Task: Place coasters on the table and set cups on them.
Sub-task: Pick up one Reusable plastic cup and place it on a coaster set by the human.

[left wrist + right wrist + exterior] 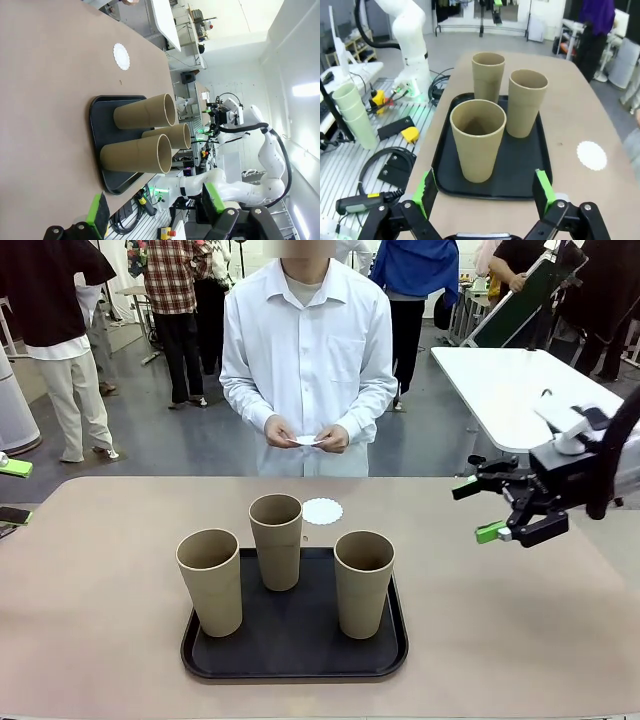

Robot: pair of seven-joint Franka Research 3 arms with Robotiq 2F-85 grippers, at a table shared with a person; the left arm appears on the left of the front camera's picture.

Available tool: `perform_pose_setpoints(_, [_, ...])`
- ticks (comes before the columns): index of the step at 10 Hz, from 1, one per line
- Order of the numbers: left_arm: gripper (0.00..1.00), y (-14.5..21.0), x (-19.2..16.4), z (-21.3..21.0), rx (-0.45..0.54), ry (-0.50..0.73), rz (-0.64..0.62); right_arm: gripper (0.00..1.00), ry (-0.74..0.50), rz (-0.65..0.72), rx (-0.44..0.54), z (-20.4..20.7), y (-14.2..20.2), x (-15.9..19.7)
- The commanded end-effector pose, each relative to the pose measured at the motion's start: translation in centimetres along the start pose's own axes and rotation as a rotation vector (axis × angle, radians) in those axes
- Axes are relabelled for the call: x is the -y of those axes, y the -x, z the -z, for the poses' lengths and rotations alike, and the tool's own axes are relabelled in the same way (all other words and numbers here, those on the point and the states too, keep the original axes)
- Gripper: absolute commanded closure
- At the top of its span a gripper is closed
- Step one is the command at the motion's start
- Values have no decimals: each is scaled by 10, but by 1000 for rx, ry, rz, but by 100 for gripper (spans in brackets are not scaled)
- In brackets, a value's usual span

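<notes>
Beige table (90, 580) has one coaster (322, 511) down, three cups (364, 580) on black tray (295, 662). Jaws of left gripper (154, 210) and right gripper (478, 508) wide, empty. Nearest cup sits straight ahead of right jaws: probably grab mid-body, keep upright.
</notes>
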State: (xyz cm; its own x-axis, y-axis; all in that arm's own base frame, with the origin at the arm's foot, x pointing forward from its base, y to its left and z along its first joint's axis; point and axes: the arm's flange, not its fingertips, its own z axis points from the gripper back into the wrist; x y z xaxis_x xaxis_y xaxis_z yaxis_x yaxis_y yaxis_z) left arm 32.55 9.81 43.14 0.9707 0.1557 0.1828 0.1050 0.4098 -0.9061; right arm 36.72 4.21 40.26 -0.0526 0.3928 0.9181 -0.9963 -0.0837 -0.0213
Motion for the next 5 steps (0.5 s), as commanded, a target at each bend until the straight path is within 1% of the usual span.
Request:
perform_pose_setpoints(1, [0,-2,0,-1,15,19,13,0,11,34,2,18,14,21])
perform_pose_setpoints(2, [0,-2,0,-1,15,19,13,0,-13,16,16,28,23,24])
perform_pose_setpoints(3, [0,-2,0,-1,15,19,13,0,-35,29,7,36,29,27])
perform_pose_setpoints(4, [0,-2,0,-1,15,19,13,0,-38,38,-10,39,31,27])
perform_pose_setpoints(5, [0,-2,0,-1,15,19,13,0,-38,57,5,31,27,17])
